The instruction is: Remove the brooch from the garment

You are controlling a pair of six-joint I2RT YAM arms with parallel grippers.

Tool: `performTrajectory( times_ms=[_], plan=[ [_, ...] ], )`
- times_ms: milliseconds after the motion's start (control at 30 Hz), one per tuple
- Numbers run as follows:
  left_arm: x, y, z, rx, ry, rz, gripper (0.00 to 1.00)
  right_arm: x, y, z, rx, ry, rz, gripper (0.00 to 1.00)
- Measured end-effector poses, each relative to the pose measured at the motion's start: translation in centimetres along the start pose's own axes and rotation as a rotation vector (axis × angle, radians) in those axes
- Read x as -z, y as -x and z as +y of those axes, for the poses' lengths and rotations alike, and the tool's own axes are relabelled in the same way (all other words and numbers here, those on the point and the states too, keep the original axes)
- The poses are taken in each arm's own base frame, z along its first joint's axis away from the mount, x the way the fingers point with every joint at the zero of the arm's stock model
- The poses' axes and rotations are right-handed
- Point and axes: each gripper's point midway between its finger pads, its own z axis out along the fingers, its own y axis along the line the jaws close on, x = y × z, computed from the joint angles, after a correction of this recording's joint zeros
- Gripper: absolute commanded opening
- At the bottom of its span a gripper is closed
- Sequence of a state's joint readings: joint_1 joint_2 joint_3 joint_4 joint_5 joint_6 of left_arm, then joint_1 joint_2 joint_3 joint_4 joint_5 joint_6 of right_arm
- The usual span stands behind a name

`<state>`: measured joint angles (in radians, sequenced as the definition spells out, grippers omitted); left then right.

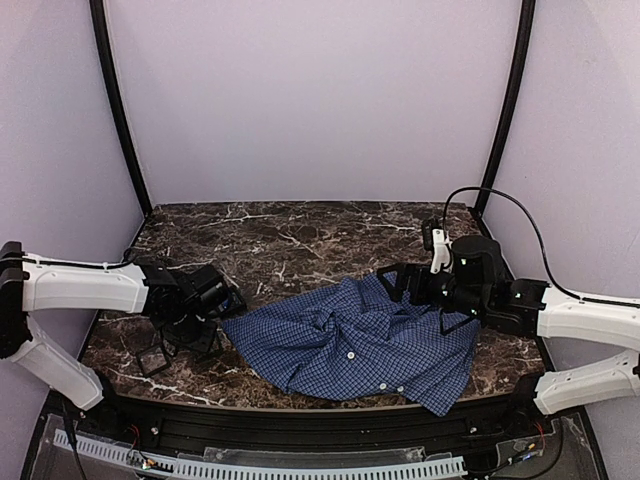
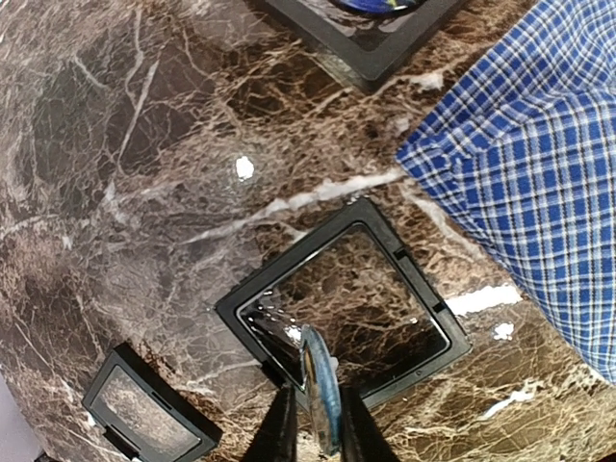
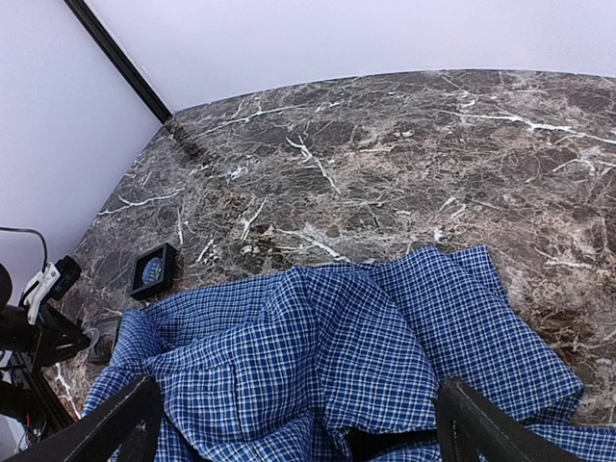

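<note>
One blue brooch (image 2: 320,395) stands edge-on over the square tray (image 2: 289,269).

The light is soft and even and comes from above, so the shirt (image 1: 350,345) gives only a weak shadow. On the polished table (image 2: 115,192) there are small white spots of glare. The wrist pictures are sharp in the middle, slightly bent near the edges.

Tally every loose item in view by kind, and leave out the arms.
Checked shirt: 1
Black square boxes: 3
Blue brooches: 2
Total: 6
</note>
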<state>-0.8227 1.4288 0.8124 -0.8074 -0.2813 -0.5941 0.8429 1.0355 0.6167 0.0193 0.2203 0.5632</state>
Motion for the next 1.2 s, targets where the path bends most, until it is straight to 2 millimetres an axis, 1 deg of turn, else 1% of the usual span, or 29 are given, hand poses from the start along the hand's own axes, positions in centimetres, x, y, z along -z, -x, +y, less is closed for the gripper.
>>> performTrajectory(
  times_ms=[67,200,233,267,333,367,400,433,467,533,600,667,733,867,900,1000,1033,1133,1200],
  plan=[
    [0.0,0.0,-0.2,-0.004,-0.012,0.002,0.27,0.0,0.0,0.0,0.000,-0.002,0.000,0.99],
    [0.0,0.1,-0.8,-0.008,-0.043,0.001,0.39,0.0,-0.1,-0.1,0.000,-0.004,0.001,0.99],
    [0.0,0.1,-1.0,-0.009,-0.050,0.003,0.46,0.0,-0.1,-0.1,0.000,-0.005,0.001,0.99],
    [0.0,0.1,-1.2,-0.005,-0.062,0.004,0.50,0.0,-0.1,-0.1,0.000,-0.005,0.001,0.99],
    [0.1,0.3,-1.6,-0.004,-0.084,0.001,0.67,0.0,-0.1,-0.2,0.001,-0.006,0.002,0.99],
    [0.2,0.3,-1.8,-0.011,-0.097,0.000,0.72,0.1,-0.1,-0.2,0.002,-0.006,0.003,0.99],
    [0.4,0.4,-2.0,-0.005,-0.110,-0.004,0.78,0.1,-0.1,-0.2,0.003,-0.008,0.004,0.99],
    [0.6,0.5,-2.2,-0.001,-0.124,-0.011,0.82,0.1,-0.2,-0.3,0.006,-0.011,0.008,0.99],
    [0.8,0.7,-2.4,0.000,-0.138,-0.020,0.87,0.1,-0.4,-0.4,0.008,-0.016,0.014,0.99],
    [1.3,1.1,-2.7,0.000,-0.167,-0.040,0.93,0.1,-0.5,-0.8,0.012,-0.031,0.025,0.99],
    [1.6,1.6,-3.1,0.007,-0.197,-0.058,0.97,0.0,-0.4,-1.2,0.017,-0.047,0.032,0.99],
    [1.7,2.1,-3.4,0.014,-0.226,-0.069,0.98,-0.2,-0.1,-1.6,0.022,-0.061,0.036,0.99],
    [1.7,3.0,-3.3,0.032,-0.251,-0.085,0.99,-0.6,0.4,-2.3,0.023,-0.078,0.040,0.99],
    [2.1,6.2,-2.4,0.083,-0.281,-0.148,0.99,-1.6,1.1,-4.2,0.027,-0.114,0.053,0.99],
    [2.3,7.4,-2.0,0.099,-0.288,-0.175,0.99,-1.8,1.2,-4.9,0.029,-0.129,0.058,0.99],
    [2.6,11.0,-0.3,0.159,-0.296,-0.266,0.99,-2.4,1.4,-7.5,0.028,-0.183,0.070,0.99],
    [2.6,11.8,0.4,0.179,-0.293,-0.290,0.99,-2.5,1.6,-8.5,0.025,-0.207,0.072,0.99],
    [2.7,14.8,3.6,0.262,-0.279,-0.381,0.99,-2.4,2.4,-11.4,0.019,-0.273,0.058,0.99],
    [2.8,16.5,6.1,0.320,-0.257,-0.444,0.99,-1.9,3.6,-13.3,0.013,-0.312,0.023,0.99]
  ],
)
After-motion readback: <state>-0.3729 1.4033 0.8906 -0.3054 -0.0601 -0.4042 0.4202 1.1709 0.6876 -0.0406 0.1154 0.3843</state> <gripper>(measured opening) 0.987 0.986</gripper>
